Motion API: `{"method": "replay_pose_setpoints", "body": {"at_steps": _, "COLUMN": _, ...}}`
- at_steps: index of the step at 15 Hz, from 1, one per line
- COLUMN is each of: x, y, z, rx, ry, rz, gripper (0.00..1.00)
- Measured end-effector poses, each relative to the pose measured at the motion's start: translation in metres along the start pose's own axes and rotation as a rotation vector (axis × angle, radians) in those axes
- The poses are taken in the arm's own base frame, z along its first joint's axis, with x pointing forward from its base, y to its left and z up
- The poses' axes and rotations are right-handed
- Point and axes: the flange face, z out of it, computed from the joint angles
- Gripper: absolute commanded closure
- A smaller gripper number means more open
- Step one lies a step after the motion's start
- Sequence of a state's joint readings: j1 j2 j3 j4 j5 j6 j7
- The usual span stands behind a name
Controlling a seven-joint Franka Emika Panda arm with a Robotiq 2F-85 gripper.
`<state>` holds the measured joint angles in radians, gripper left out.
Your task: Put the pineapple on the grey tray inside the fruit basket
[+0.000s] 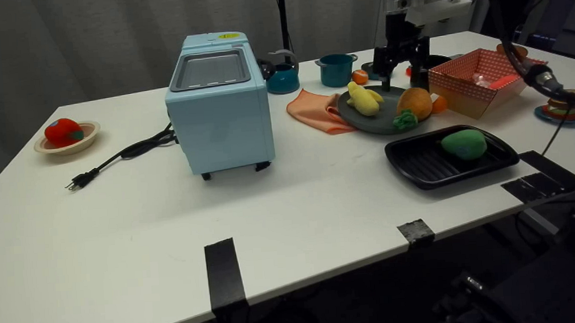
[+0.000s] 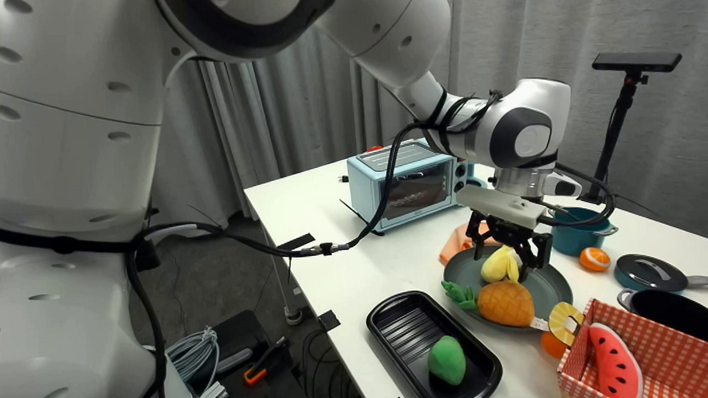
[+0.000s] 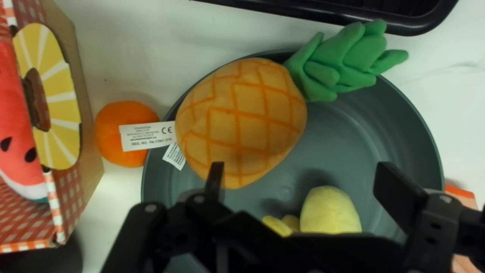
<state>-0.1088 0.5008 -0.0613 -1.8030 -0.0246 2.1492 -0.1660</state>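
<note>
A white robot arm (image 2: 254, 34) is seen arched high across an exterior view, its forearm (image 2: 404, 35) slanted down toward the wrist (image 2: 528, 128), where the black gripper (image 2: 503, 262) is carried beneath; in both exterior views the gripper is pointed downward, and in the wrist view its two fingers (image 3: 398, 195) are shown parted wide, facing each other, with a broad gap left between them

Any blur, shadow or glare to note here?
Wrist view: the pineapple is sharp, the gripper softer, and shadow darkens part of the grey tray; in an exterior view, the black tray shows pale glints; in an exterior view, the blue oven casts a soft shadow.
</note>
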Motion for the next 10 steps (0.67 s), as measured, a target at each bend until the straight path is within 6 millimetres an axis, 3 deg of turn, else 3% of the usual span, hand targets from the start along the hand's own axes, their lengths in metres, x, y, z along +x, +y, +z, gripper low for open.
{"method": "replay_pose_setpoints", "body": {"at_steps": 3, "x": 0.003, "y": 0.004, "z": 0.025, "rx": -0.042, "ry": -0.043, "rz": -0.026, "gripper": 0.00}}
{"method": "replay_pose_setpoints", "body": {"at_steps": 7, "x": 0.005, "y": 0.013, "z": 0.041, "rx": -0.102, "ry": -0.080, "rz": -0.059, "gripper": 0.00}}
{"method": "replay_pose_setpoints", "body": {"at_steps": 8, "x": 0.005, "y": 0.015, "z": 0.045, "rx": -0.114, "ry": -0.088, "rz": -0.065, "gripper": 0.25}}
{"method": "replay_pose_setpoints", "body": {"at_steps": 10, "x": 0.004, "y": 0.018, "z": 0.051, "rx": -0.129, "ry": -0.102, "rz": -0.072, "gripper": 0.34}}
